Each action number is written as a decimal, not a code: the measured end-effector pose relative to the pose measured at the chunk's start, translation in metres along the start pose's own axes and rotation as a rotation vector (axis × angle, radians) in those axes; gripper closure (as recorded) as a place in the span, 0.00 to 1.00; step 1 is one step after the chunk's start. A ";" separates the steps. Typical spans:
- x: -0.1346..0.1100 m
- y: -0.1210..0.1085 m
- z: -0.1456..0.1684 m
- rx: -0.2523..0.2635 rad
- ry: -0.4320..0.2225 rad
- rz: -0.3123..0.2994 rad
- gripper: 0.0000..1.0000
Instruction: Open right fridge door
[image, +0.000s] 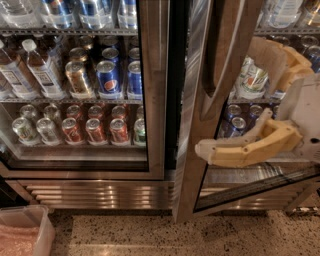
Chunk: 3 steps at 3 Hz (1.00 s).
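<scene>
The right fridge door (197, 125) stands in the right half of the view, swung partly out. Its bottom edge slants up to the right, and a dark gap separates its steel frame from the left door (152, 100). The gripper (227, 97) is in front of the right door's glass, coming in from the right edge. Its 2 tan fingers (240, 150) are spread wide with nothing gripped between them. The lower one lies across the pane with its tip over the steel frame, and the upper one sits higher up beside the long handle bar (230, 45).

Through the glass show a green-and-white can (252, 80) and blue cans (235, 125). Behind the left door are Pepsi cans (107, 77), red cans (95, 131) and bottles (42, 70). A plastic bin (37, 217) sits on the speckled floor (175, 235) at the lower left.
</scene>
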<state>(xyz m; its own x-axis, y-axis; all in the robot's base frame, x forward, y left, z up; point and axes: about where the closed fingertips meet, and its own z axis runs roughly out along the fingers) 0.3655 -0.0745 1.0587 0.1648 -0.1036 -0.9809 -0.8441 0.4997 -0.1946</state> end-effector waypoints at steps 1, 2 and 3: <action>0.005 0.001 0.005 -0.018 0.004 0.015 0.00; 0.003 0.004 0.006 -0.037 0.005 0.007 0.00; -0.007 0.018 0.006 -0.145 0.010 -0.024 0.00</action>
<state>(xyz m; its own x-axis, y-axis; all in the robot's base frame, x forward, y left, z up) 0.3521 -0.0596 1.0622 0.1809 -0.1233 -0.9757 -0.9051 0.3674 -0.2142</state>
